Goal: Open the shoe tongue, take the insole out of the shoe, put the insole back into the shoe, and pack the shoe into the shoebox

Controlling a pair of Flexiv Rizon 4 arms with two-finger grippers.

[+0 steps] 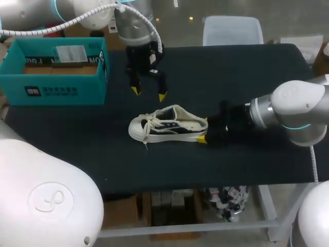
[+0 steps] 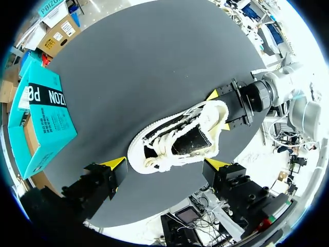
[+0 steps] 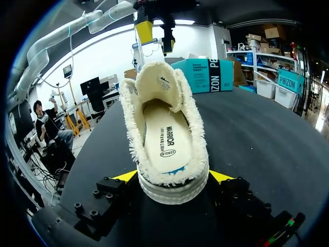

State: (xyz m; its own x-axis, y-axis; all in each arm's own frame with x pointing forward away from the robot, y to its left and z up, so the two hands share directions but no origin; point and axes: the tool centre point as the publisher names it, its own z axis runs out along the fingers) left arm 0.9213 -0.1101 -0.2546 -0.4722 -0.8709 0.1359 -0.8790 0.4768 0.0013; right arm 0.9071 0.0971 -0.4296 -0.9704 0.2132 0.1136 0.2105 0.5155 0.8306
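One shoe (image 1: 164, 127) lies toe-left, heel clamped by right gripper (image 1: 204, 129); left gripper (image 1: 148, 93) hovers spread wide.

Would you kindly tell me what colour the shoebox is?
Teal, with a black band; the shoebox shows best in the left wrist view.

So the table (image 1: 247, 77) has a dark, matte top. A white low-top shoe (image 1: 167, 124) sits upright on its sole about mid-table, toe toward the left edge and heel toward the right. A teal shoebox (image 1: 56, 90), open on top, is parked at the far left corner, well apart from the shoe.
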